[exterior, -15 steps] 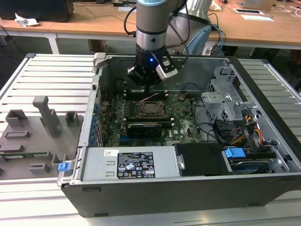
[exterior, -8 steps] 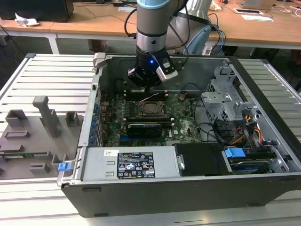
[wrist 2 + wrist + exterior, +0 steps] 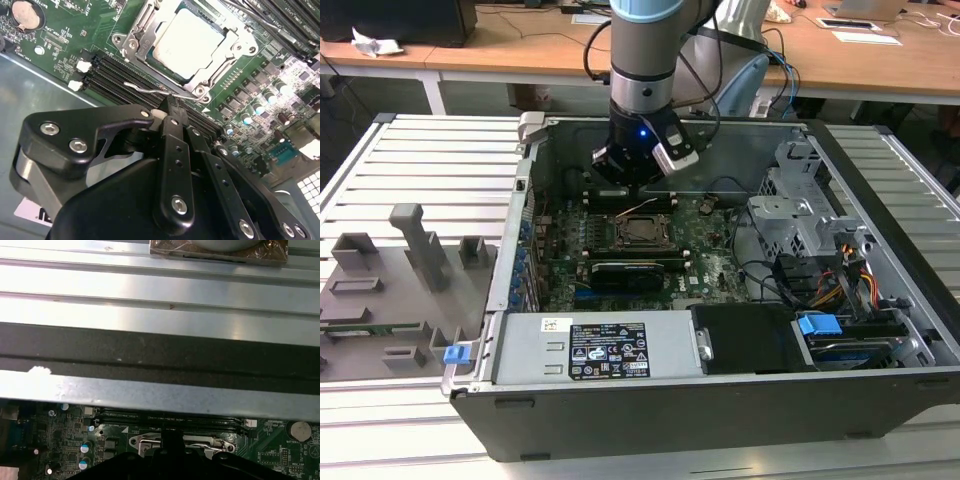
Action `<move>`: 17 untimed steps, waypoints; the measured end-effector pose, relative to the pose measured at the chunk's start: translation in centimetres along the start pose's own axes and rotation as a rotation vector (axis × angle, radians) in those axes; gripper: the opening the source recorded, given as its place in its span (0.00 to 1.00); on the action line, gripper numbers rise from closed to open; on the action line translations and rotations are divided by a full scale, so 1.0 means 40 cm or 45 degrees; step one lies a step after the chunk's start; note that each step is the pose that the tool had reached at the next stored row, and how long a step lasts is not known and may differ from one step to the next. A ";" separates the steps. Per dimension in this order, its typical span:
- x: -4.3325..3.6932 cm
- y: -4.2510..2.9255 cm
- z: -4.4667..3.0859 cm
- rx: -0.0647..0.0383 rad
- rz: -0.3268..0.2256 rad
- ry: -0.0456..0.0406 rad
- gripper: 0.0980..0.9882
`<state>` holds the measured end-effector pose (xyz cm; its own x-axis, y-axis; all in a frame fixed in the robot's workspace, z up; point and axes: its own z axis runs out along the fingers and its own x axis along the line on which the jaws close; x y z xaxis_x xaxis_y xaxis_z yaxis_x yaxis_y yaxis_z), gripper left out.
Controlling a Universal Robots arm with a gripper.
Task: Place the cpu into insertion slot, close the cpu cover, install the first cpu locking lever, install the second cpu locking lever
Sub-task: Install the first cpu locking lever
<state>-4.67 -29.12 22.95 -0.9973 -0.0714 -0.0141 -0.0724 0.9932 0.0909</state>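
Gripper (image 3: 172,107) fingers seen pressed together, tips at a wire locking lever (image 3: 145,89) | cpu (image 3: 192,42) seated in insertion slot (image 3: 642,230), cpu cover (image 3: 145,30) closed over it | memory slots (image 3: 125,72) just beside | long black card (image 3: 635,270) near.

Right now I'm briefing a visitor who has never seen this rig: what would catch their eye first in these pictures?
First the gripper, low over the green motherboard inside the open computer case, its fingertips at a thin wire locking lever. Just beyond it, in the second wrist view, the cpu lies in the insertion slot with the cpu cover closed around it. On the exterior view's left stands a grey parts fixture.
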 end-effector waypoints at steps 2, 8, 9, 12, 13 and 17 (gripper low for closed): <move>-0.002 0.001 0.002 0.000 0.000 0.000 0.01; -0.020 0.007 0.006 0.000 0.000 0.000 0.01; -0.023 0.007 0.007 0.000 0.000 0.000 0.01; -0.030 0.007 0.009 0.000 0.000 0.000 0.01; -0.032 0.006 0.010 0.000 0.000 0.000 0.01; -0.036 0.006 0.014 -0.002 0.000 0.000 0.01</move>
<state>-3.24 -28.74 22.43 -0.9974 -0.0713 -0.0142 -0.0723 0.9931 0.0925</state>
